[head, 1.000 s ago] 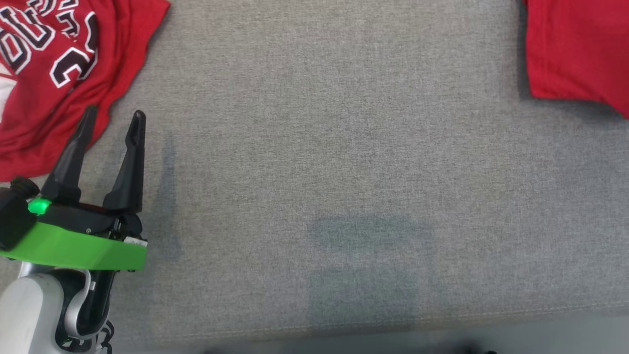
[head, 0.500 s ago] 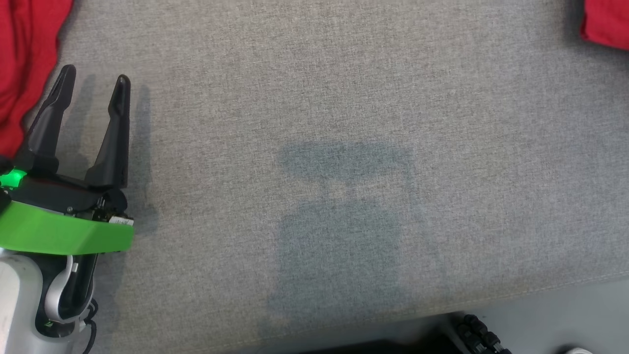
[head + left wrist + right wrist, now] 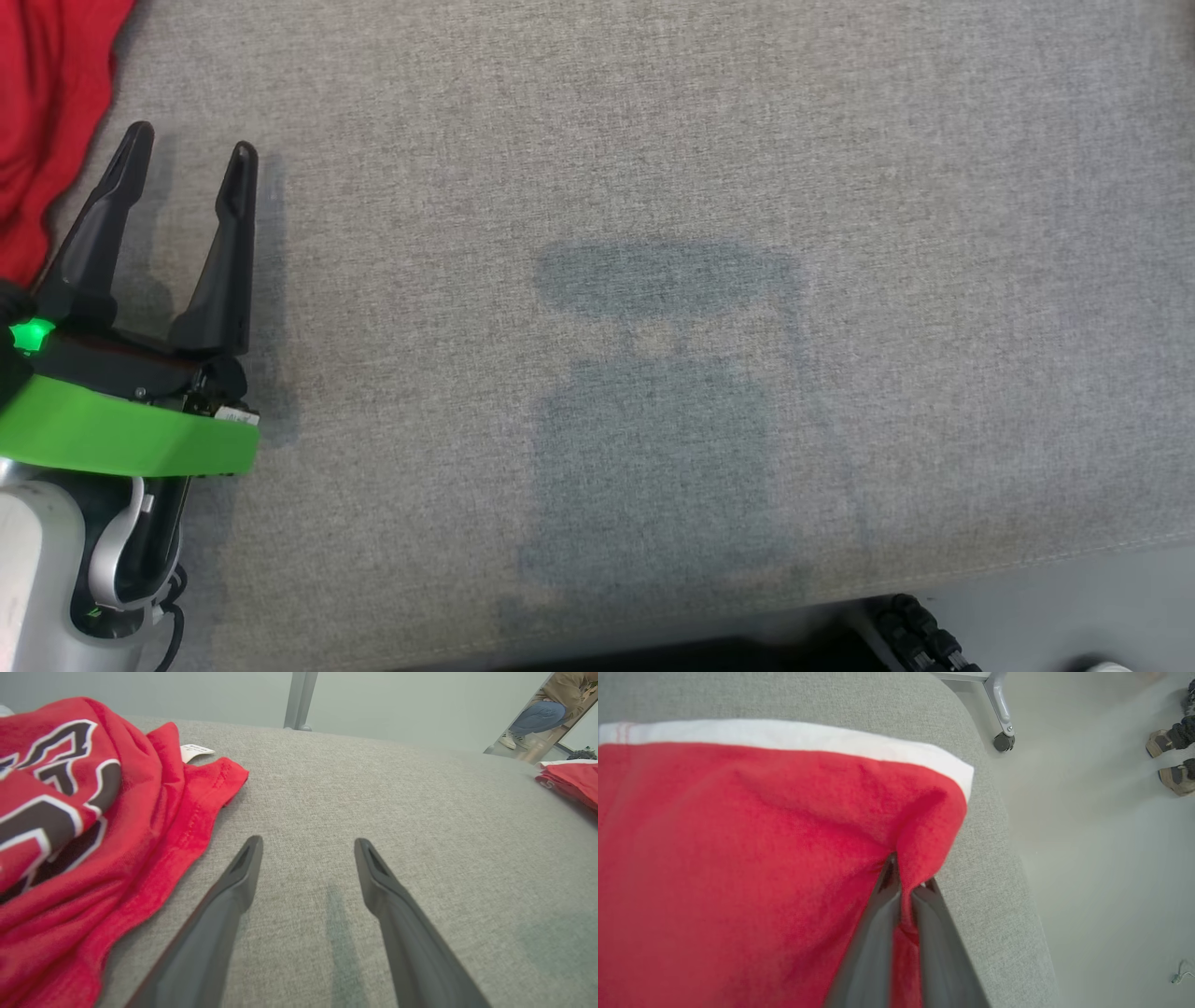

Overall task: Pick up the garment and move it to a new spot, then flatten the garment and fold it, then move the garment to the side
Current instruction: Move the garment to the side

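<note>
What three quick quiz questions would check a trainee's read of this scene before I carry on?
1. True or false: the left gripper has its jaws open over the grey fabric surface, holding nothing.
2. The jaws of the right gripper are shut on: A) the red garment; B) a blue towel; C) nothing.
3. Fill in: in the left wrist view, the crumpled jersey with dark lettering lies to the ___ of the jaws.

Key: 1 true; 2 A; 3 left.
</note>
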